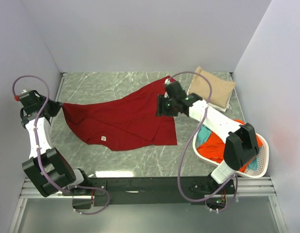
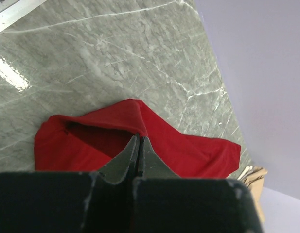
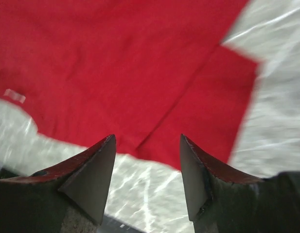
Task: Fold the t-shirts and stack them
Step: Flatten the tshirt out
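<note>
On the green marble bench (image 1: 106,85), the dark red t-shirt (image 1: 125,119) lies spread across the middle, its small neck label (image 1: 104,138) toward the near edge and one corner trailing off toward the back right. The left claw (image 1: 58,108) is clenched on the shirt's left edge, where the cloth rises in a small peak to meet its closed tips. The right claw (image 1: 161,108) hangs over the shirt's right side with its jaws apart and nothing between them, and the wrist view shows only red cloth and a strip of marble below. A folded tan t-shirt (image 1: 211,86) sits at the back right corner, and the white basket (image 1: 263,160) at the near right holds an orange-red t-shirt (image 1: 219,145) and a teal t-shirt (image 1: 204,135). The red shirt looks part-way through being laid out, not yet folded. The main risk, as I judge it, lies in the uneven hold. With one side pinned and the other free, any pull from the left would drag the whole garment sideways and bunch it rather than flatten it. The right claw could also come down on a doubled layer near the hem, lifting two thicknesses and spoiling the fold. A swing toward the back corner might brush the tan shirt and knock it askew. The left pinch looks shallow, so a sharp tug could let the cloth slip out.
</note>
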You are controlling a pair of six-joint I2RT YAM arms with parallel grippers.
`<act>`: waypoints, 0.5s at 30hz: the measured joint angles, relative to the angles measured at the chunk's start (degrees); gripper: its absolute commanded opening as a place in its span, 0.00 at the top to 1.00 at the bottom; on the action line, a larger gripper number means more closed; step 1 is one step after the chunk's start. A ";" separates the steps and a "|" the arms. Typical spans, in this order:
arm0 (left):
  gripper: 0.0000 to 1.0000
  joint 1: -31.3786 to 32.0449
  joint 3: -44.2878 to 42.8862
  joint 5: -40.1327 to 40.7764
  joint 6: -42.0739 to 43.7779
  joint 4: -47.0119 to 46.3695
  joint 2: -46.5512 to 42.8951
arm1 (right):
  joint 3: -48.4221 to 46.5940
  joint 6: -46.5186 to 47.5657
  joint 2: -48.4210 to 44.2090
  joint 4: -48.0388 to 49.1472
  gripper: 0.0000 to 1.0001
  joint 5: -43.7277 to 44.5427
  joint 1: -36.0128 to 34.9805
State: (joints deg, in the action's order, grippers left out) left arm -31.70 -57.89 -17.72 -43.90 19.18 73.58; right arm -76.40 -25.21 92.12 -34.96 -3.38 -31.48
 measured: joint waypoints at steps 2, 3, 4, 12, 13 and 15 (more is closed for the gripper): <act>1.00 0.00 0.42 0.00 0.33 0.09 -0.28 | 2.40 -1.64 -0.22 1.92 0.41 -1.51 -2.38; 1.00 0.00 0.57 0.02 0.39 0.37 -0.39 | 3.58 -2.54 0.11 2.93 0.41 -2.38 -3.30; 1.00 0.00 0.74 0.02 0.46 0.46 -0.48 | 4.74 -3.54 0.66 3.67 0.41 -3.08 -4.00; 1.00 0.00 1.57 0.07 1.31 1.36 -1.07 | 7.54 -7.17 5.99 5.29 0.42 -5.53 -7.13; 1.00 0.00 1.66 0.09 1.31 1.42 -1.16 | 7.54 -7.32 6.38 5.33 0.42 -5.73 -7.54; 1.00 0.00 1.73 0.09 1.31 1.64 -1.31 | 7.54 -7.65 7.13 5.73 0.42 -6.23 -8.39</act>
State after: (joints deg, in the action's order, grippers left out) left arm -31.70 -56.16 -17.63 -42.59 20.82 72.27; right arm -68.86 -32.86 99.24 -29.23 -9.61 -39.88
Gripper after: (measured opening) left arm 0.013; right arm 0.582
